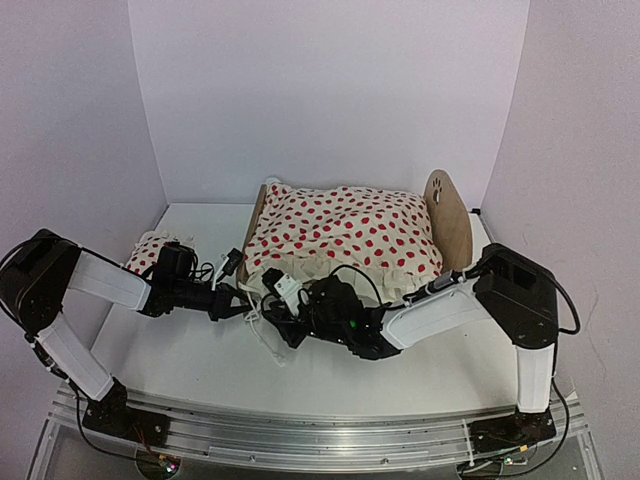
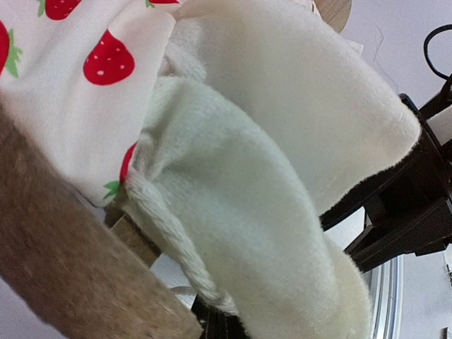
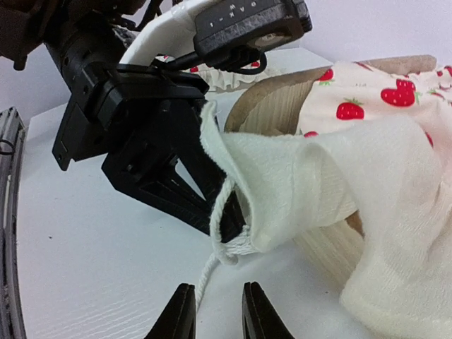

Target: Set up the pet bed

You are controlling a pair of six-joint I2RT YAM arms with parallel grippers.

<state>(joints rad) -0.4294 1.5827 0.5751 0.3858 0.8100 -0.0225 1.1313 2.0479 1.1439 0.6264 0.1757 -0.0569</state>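
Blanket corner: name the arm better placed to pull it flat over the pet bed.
Left. The left end effector is shut on the cream corner of the blanket beside the footboard, so it can likely drag it straight away. The right end effector sits below the fabric with fingers parted, holding nothing.

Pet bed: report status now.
Left pincer shut on blanket corner. Right pincer slightly open beside it. Pet bed mostly covered by blanket. Pillow lies clear, left of bed.
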